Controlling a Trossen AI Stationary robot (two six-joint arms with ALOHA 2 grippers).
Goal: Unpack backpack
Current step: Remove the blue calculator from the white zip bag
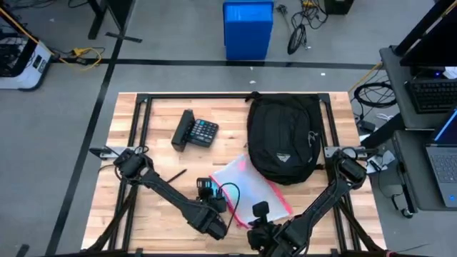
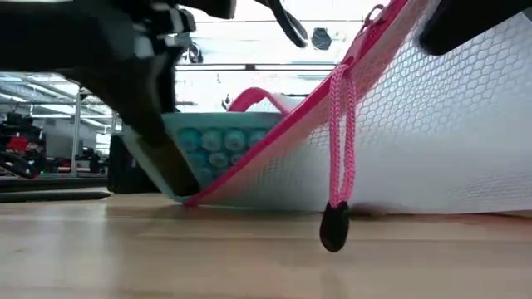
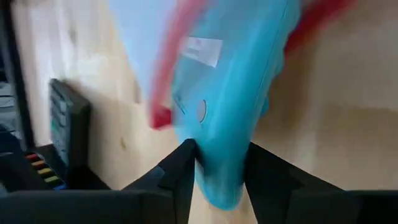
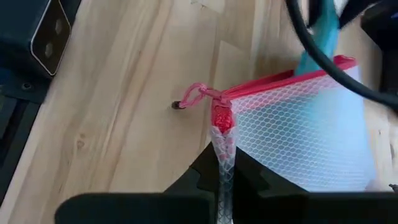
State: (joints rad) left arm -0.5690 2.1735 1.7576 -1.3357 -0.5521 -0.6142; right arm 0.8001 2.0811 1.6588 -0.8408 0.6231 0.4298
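**Table inventory — mesh pouch held between both arms**

Backpack (image 1: 284,139): black, rounded, lay flat on the far right part of the wooden table (image 1: 153,196), white triangular patch facing up near its near end. No gripper touched it.

Mesh pouch (image 1: 246,187): white netting with pink zipper trim, lay on the table just in front of the backpack, its far corner touching or overlapping the backpack's near edge. In the low view it (image 2: 449,141) stood lifted at a slant, one edge on the table, a pink cord with a black end toggle (image 2: 334,226) hanging down from its zipper.

Teal item (image 3: 227,93): rows of round raised bumps on one side, light blue, partly inside the pouch; what it was could not be told.

Left gripper (image 3: 219,171): at the near middle of the table, at the pouch's near left corner, fingers (image 3: 180,177) closed on the teal item.

Right gripper (image 4: 225,163): at the near edge, just right of the left one, fingers clamped on a corner of the mesh pouch (image 4: 298,137) beside the pink zipper end.

Calculator (image 1: 196,131): black, with coloured keys, lay on the far left part of the table — well apart from the backpack and the pouch.

Blue bin (image 1: 248,28): on the floor beyond the table.
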